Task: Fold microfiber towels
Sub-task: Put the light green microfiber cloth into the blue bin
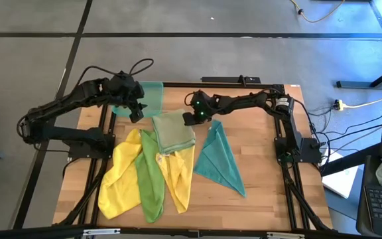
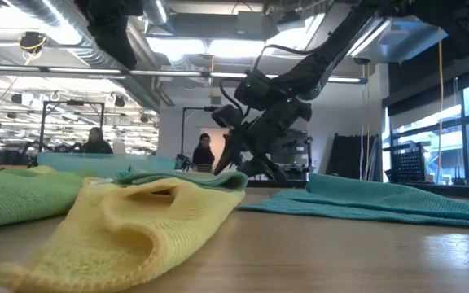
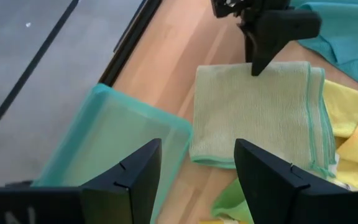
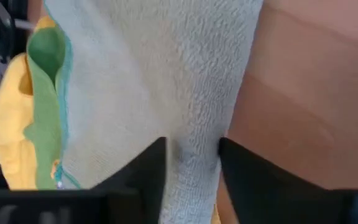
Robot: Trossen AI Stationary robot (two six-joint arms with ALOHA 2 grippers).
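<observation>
The pale olive-green towel point(image 1: 174, 133) lies folded into a small square at the table's middle, partly on the other cloths. Two yellow towels point(image 1: 121, 176) point(image 1: 180, 174) and the bright green towel point(image 1: 151, 178) lie spread toward the near edge, and the teal towel point(image 1: 219, 159) lies to the right. My right gripper point(image 1: 191, 118) is open and points down at the olive towel's far right edge point(image 4: 194, 143), one finger on each side of it. My left gripper point(image 1: 135, 110) is open and empty above the teal tray point(image 1: 150, 98). The olive towel also shows in the left wrist view point(image 3: 253, 115). My right gripper stands over the olive towel's far right edge point(image 4: 197, 124) from above. The towel lies flat on the table and on the other cloths. I cannot tell whether the fingertips touch it.
The translucent teal tray point(image 3: 110, 143) stands at the table's far left, beside the folded towel. Bare wood shows at the far right point(image 1: 257, 126) and the near right point(image 1: 277, 199). People stand in the room beyond the table point(image 2: 203, 150).
</observation>
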